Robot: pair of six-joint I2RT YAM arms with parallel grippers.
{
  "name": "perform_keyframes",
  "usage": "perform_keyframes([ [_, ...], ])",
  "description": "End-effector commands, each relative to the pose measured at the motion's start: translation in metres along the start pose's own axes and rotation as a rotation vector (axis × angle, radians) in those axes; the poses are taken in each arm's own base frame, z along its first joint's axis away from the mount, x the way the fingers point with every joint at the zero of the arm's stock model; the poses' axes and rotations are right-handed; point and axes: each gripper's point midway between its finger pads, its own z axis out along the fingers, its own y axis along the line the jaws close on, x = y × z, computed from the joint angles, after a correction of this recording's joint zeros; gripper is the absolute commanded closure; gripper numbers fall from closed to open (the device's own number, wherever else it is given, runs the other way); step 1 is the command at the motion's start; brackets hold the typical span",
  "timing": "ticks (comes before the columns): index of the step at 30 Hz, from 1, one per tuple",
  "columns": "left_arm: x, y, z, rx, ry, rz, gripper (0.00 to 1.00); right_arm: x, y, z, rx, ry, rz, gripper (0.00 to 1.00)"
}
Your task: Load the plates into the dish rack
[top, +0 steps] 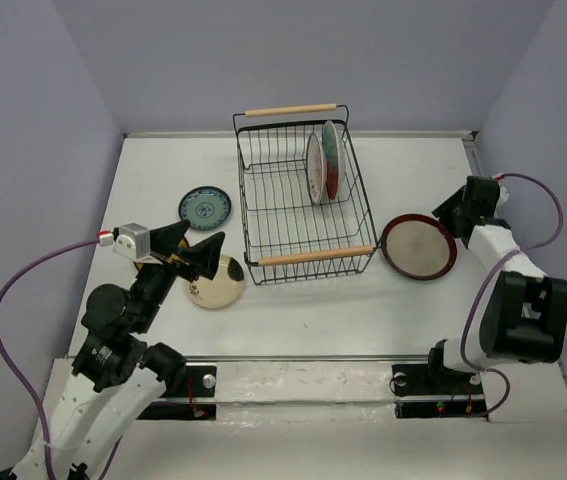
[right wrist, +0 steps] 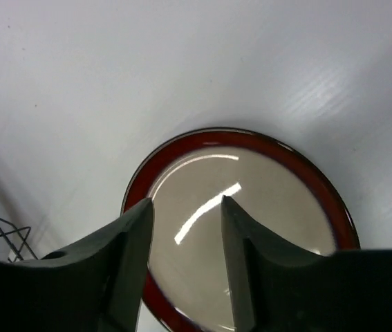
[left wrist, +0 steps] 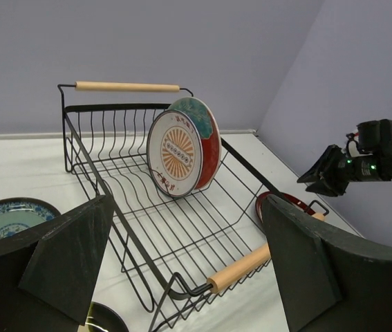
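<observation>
Matte black, wedge-shaped fingers (right wrist: 130, 263) of the right gripper (right wrist: 187, 204) are held a little apart, with nothing clamped between them. Through the gap the dark-red-rimmed plate (right wrist: 251, 200) is seen lying flat on the glossy white counter (right wrist: 182, 69). Its beige centre is glazed and shining, and its near rim is cut off by the fingers.

From overhead this plate is found toward the counter's right edge, just beside the near right corner of the dish rack (top: 273, 215), a black wire basket with two pale wooden rod handles.

The left gripper (top: 195, 246) is held with its fingers wide apart and empty. It partly covers the cream plate (top: 225, 288) by the rack's near left corner.

Two plates are stood on edge inside the rack, toward its far right: the sunburst plate (left wrist: 176, 155) and, behind it, the red plate with teal floral (left wrist: 209, 131). The teal-blue plate (top: 205, 207) lies flat left of the rack. Something yellowish under the left arm cannot be made out.
</observation>
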Motion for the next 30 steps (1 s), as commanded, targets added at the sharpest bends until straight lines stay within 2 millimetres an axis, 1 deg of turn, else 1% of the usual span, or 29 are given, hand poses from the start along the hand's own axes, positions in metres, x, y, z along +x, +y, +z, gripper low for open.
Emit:
perform_keyframes([
  [1,-0.027,-0.010,-0.003,0.036,-0.079,0.002,0.01,0.006,-0.030,-0.027,0.023,-0.039,0.067,0.40],
  [3,-0.027,-0.011,-0.003,0.037,-0.077,0.003,0.01,0.025,-0.071,-0.038,0.059,-0.018,0.147,0.28],
  [4,-0.027,-0.011,-0.003,0.037,-0.077,0.001,0.01,0.025,-0.071,-0.038,0.059,-0.018,0.152,0.26],
  [5,-0.026,-0.010,-0.003,0.035,-0.076,0.003,0.01,0.040,-0.085,-0.039,0.075,0.012,0.168,0.26],
  [6,-0.026,-0.011,-0.003,0.037,-0.075,0.003,0.01,0.036,-0.093,-0.046,0.077,-0.013,0.185,0.25],
  [9,-0.025,-0.010,-0.002,0.035,-0.073,0.003,0.01,0.047,-0.106,-0.049,0.091,-0.001,0.180,0.25],
  [12,-0.025,-0.010,-0.002,0.033,-0.072,0.004,0.01,0.056,-0.101,-0.044,0.049,0.063,0.174,0.26],
  [13,-0.025,-0.010,-0.002,0.034,-0.071,0.005,0.01,0.064,-0.095,-0.039,0.016,0.110,0.172,0.29],
  [15,-0.025,-0.010,-0.002,0.033,-0.071,0.007,0.01,0.069,-0.087,-0.030,-0.036,0.146,0.169,0.33],
  [17,-0.024,-0.009,-0.001,0.030,-0.068,0.006,0.01,0.075,-0.078,-0.026,-0.086,0.184,0.178,0.37],
  [18,-0.024,-0.010,-0.002,0.033,-0.069,0.005,0.01,0.075,-0.080,-0.021,-0.079,0.190,0.200,0.44],
  [20,-0.023,-0.010,-0.001,0.034,-0.065,0.005,0.01,0.075,-0.077,-0.016,-0.095,0.193,0.218,0.56],
  [21,-0.023,-0.010,-0.001,0.033,-0.066,0.005,0.01,0.078,-0.078,-0.015,-0.090,0.207,0.231,0.63],
  [22,-0.023,-0.010,-0.001,0.033,-0.066,0.005,0.01,0.080,-0.079,-0.013,-0.084,0.211,0.244,0.81],
  [23,-0.023,-0.010,-0.001,0.034,-0.064,0.002,0.01,0.078,-0.083,-0.012,-0.056,0.196,0.267,0.90],
  [24,-0.022,-0.010,0.000,0.033,-0.061,0.004,0.01,0.071,-0.086,-0.015,-0.037,0.152,0.283,0.93],
  [25,-0.022,-0.010,0.000,0.033,-0.061,0.004,0.01,0.070,-0.088,-0.014,-0.021,0.140,0.293,0.93],
  [26,-0.021,-0.009,0.001,0.030,-0.057,0.003,0.01,0.056,-0.084,-0.024,-0.039,0.076,0.291,0.93],
  [27,-0.020,-0.010,0.001,0.031,-0.055,0.002,0.01,0.047,-0.083,-0.031,-0.040,0.035,0.292,0.93],
  [28,-0.019,-0.010,0.002,0.035,-0.051,-0.001,0.01,0.036,-0.086,-0.039,-0.017,-0.022,0.291,0.93],
  [29,-0.017,-0.011,0.003,0.037,-0.043,-0.001,0.01,0.026,-0.085,-0.050,-0.006,-0.052,0.289,0.93],
  [30,-0.016,-0.012,0.004,0.042,-0.039,-0.003,0.01,0.003,-0.075,-0.073,-0.045,-0.137,0.274,0.93],
])
